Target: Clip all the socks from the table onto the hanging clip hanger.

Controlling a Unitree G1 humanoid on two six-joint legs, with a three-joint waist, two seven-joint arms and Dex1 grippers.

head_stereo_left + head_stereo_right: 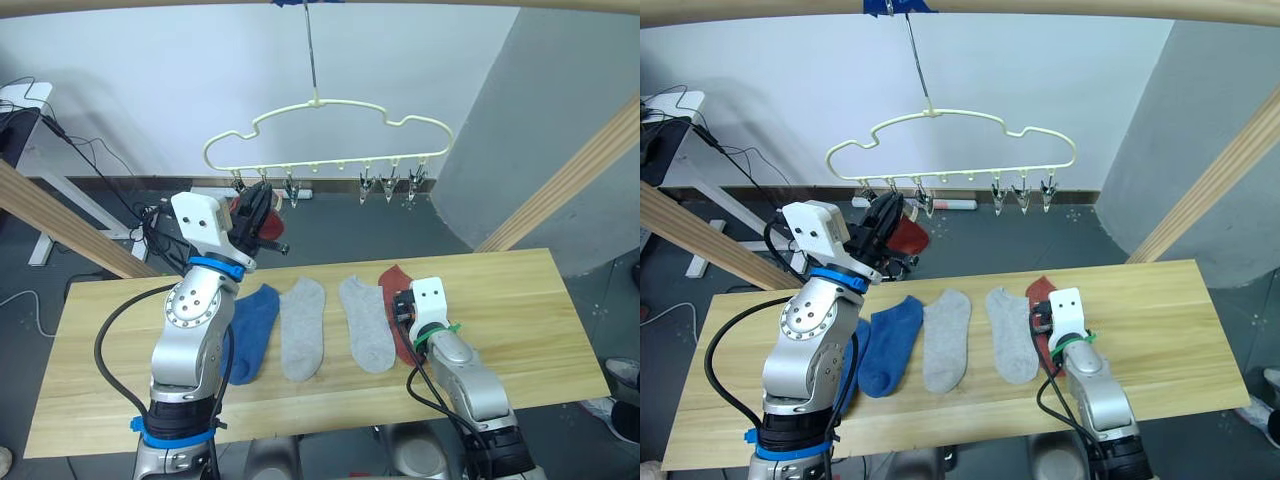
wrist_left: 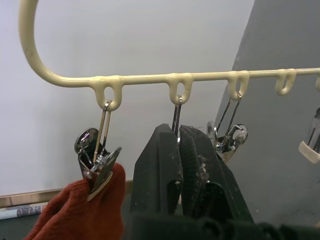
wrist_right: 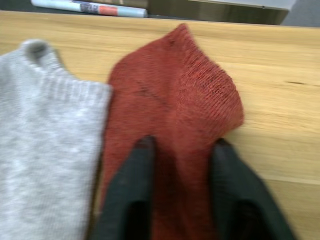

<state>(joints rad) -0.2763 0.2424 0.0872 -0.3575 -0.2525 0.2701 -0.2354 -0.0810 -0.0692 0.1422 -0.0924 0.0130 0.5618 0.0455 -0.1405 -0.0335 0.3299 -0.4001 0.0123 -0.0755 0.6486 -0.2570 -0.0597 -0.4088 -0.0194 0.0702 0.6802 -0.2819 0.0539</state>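
Note:
The cream clip hanger hangs above the table's far edge. A dark red sock dangles from its leftmost clip. My left gripper is raised to the bar, shut around the second clip, whose wire runs down between the fingertips. On the table lie two blue socks, two grey socks and another dark red sock. My right gripper rests open on that red sock's heel end, one finger on each side.
Three bare clips hang at the hanger's right end. A wooden rail with blue tape carries the hook. Slanted wooden beams flank the table. Cables lie on the floor at the back left.

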